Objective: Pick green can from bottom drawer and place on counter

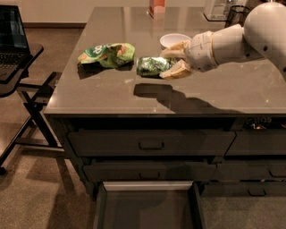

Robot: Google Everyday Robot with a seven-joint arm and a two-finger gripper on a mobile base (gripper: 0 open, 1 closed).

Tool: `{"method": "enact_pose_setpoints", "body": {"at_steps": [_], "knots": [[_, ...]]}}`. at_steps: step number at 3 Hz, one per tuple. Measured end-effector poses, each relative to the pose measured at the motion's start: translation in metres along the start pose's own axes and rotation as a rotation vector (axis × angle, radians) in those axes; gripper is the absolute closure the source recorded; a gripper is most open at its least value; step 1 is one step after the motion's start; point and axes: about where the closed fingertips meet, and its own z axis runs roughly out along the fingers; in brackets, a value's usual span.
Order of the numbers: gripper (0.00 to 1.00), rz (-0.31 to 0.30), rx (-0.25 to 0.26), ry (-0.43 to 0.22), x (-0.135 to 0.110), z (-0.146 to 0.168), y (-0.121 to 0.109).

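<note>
The green can (153,66) lies on its side just above or on the counter (111,96), right of centre. My gripper (173,61) reaches in from the right, its pale fingers (178,70) closed around the can's right end. I cannot tell whether the can touches the counter top. The bottom drawer (147,186) stands pulled open at the bottom of the view, and its dark floor shows nothing in it.
A wrinkly green chip bag (107,54) lies left of the can. A white bowl (174,40) sits just behind the gripper. An orange-red box (156,6) and a dark appliance (223,9) stand at the counter's back. A folding stand with a laptop (13,40) is at the left.
</note>
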Motion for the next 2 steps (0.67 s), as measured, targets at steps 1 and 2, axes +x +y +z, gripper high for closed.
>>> {"method": "enact_pose_setpoints", "body": {"at_steps": [1, 2], "knots": [[1.00, 0.019, -0.022, 0.006, 0.007, 0.011, 0.006], [1.00, 0.034, -0.045, 0.008, 0.012, 0.021, 0.012]]}}
